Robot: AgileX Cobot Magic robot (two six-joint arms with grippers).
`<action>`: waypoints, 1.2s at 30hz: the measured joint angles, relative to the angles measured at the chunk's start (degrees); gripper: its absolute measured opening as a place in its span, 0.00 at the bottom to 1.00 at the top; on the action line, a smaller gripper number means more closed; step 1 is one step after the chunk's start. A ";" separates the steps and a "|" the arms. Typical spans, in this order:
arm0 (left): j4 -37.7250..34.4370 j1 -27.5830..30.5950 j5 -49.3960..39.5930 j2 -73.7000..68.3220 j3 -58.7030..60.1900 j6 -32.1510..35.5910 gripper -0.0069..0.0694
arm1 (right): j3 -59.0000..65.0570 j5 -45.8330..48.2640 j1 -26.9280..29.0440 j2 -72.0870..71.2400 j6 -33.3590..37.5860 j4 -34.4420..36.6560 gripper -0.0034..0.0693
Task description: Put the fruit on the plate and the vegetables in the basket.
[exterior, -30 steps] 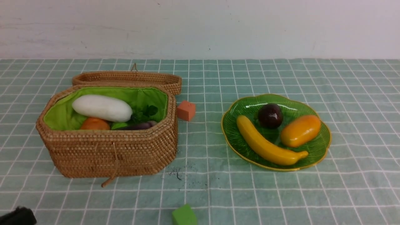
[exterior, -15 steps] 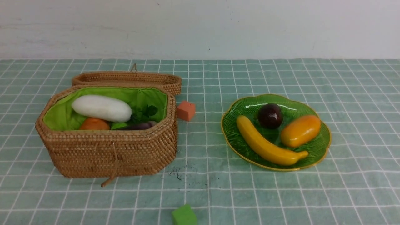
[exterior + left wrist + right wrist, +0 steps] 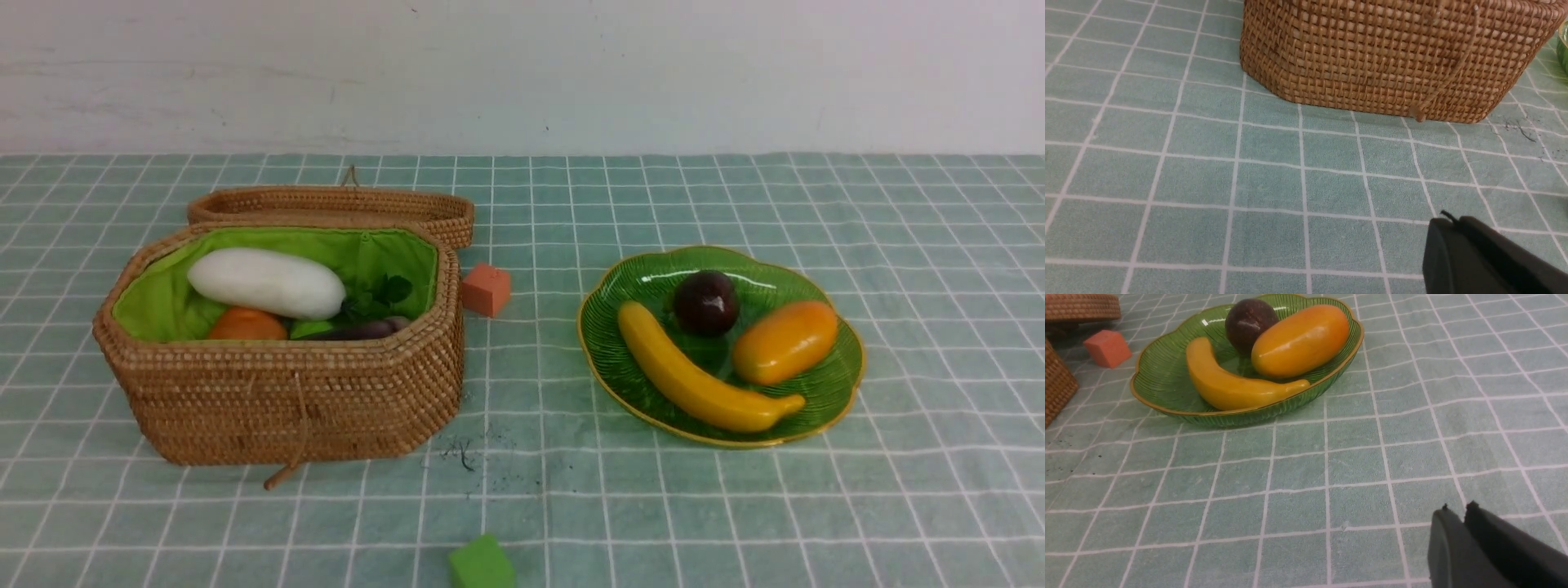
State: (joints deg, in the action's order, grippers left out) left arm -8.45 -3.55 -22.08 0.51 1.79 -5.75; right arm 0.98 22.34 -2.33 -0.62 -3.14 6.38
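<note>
We find the banana (image 3: 702, 379), mangosteen (image 3: 706, 302) and mango (image 3: 784, 340) all lying on the plate (image 3: 841, 376) at right. The radish (image 3: 266, 282), potato (image 3: 246, 324), eggplant (image 3: 359, 330) and a sliver of green gourd (image 3: 312, 328) sit in the basket (image 3: 294, 400) at left. We judge the sorting done; nothing remains but holding clear. Only the wrist views show our grippers: the left gripper (image 3: 1447, 222) pressed together, the right gripper (image 3: 1457, 512) nearly together, both empty.

No text, label, brand, number or sign can be read anywhere in these views.
</note>
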 joint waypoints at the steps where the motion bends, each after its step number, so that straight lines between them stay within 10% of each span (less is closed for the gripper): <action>1: 0.00 0.00 0.00 0.00 0.00 0.00 0.07 | 0.00 0.00 0.00 0.00 0.00 0.00 0.12; 36: 0.00 0.00 0.13 0.00 0.00 0.00 0.07 | 0.00 0.00 0.00 0.00 0.00 0.17 0.19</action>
State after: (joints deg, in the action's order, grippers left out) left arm -8.45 -3.55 -21.95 0.51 1.79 -5.75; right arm 0.98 22.34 -2.33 -0.62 -3.14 6.55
